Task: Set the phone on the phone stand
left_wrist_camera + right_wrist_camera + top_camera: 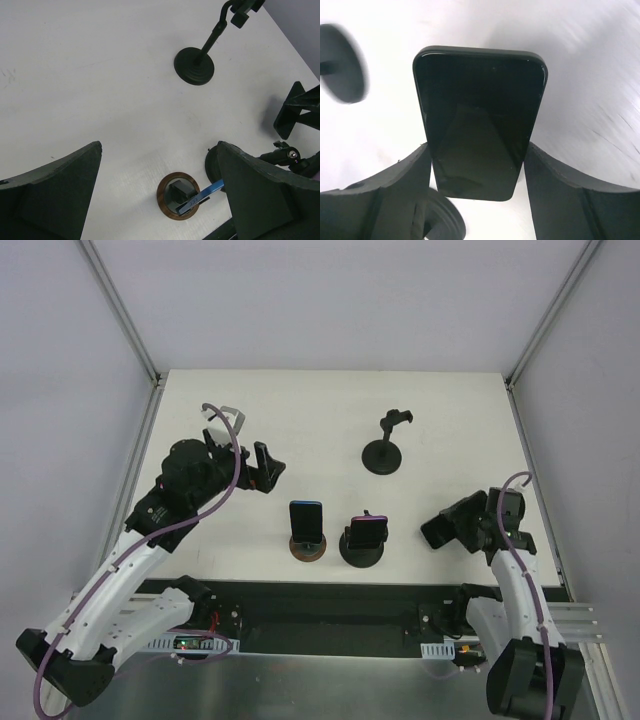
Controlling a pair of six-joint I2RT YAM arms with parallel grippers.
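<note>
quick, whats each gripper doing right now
left gripper: open, holding nothing
right gripper: closed on the black phone

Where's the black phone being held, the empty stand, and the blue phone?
black phone [480, 125], right wrist view, screen centre.
empty stand [382, 457], top view, round base.
blue phone [306, 518], top view, its middle.

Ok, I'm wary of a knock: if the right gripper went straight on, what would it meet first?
Likely the stand with the purple phone, straight ahead in the top view; height is unclear.

White table [300, 410]; aluminium frame posts [120, 310]; grey walls [330, 300].
</note>
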